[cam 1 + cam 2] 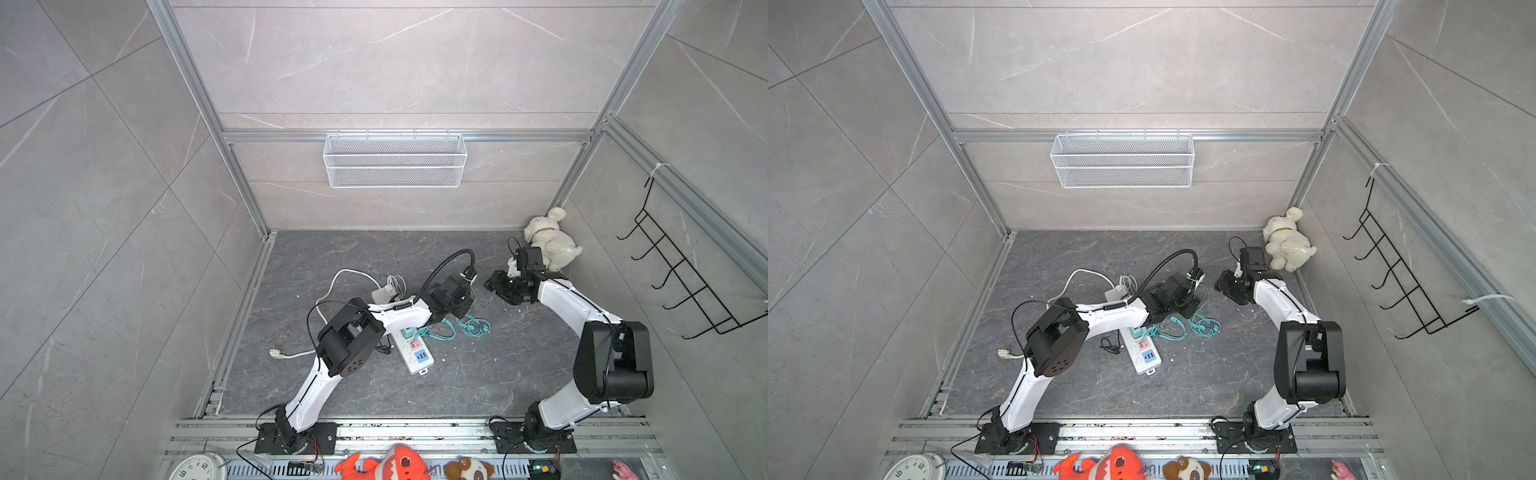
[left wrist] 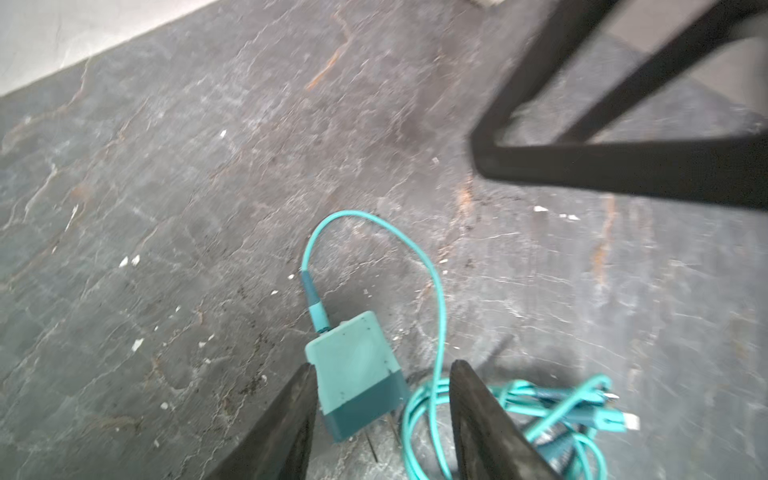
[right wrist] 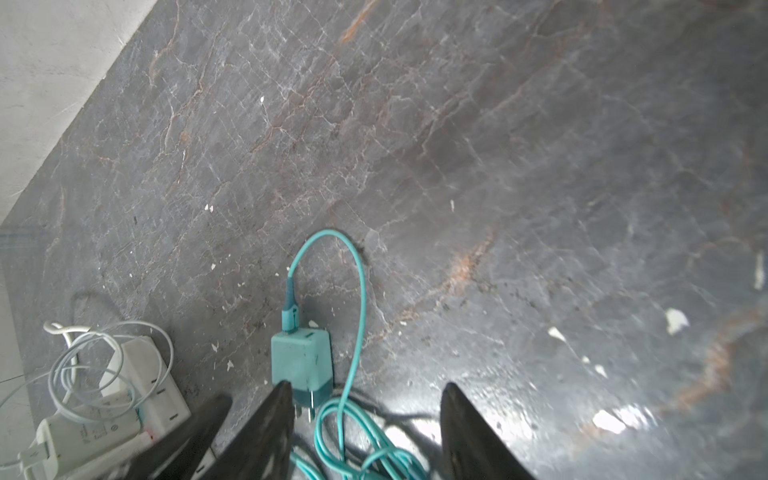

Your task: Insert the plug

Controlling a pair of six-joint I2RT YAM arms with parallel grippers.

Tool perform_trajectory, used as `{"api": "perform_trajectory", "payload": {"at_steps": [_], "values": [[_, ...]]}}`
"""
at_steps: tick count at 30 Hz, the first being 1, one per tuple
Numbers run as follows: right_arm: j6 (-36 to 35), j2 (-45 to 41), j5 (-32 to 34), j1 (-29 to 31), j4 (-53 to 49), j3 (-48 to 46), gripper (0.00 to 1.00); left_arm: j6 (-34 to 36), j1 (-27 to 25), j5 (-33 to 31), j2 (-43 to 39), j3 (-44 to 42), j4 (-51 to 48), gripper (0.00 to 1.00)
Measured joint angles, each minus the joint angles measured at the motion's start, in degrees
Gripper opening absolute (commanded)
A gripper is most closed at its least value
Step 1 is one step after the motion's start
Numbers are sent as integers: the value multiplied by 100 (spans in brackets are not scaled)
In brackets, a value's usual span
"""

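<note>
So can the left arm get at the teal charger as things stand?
Probably yes. The left hand is open with the teal charger lying between its fingers, nothing over it; its coiled cable lies beside one finger and could snag.

tabletop (image 3: 457,124) looked like dark veined stone, matt, with one glossy patch | plug (image 2: 353,365) was teal matt plastic, scuffed | cable (image 2: 441,316) looked smooth, rubbery | basket (image 1: 395,156) was white metal mesh | plush dog (image 1: 548,241) was fuzzy cream cloth
</note>
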Motion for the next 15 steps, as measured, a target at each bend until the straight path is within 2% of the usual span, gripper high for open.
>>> {"api": "perform_trajectory", "payload": {"at_steps": [6, 15], "values": [[-46, -391, -85, -15, -94, -256, 58, -240, 4, -133, 295, 254, -140, 52], [-170, -446, -236, -42, -162, -363, 58, -428, -44, -197, 367, 343, -299, 51]]}}
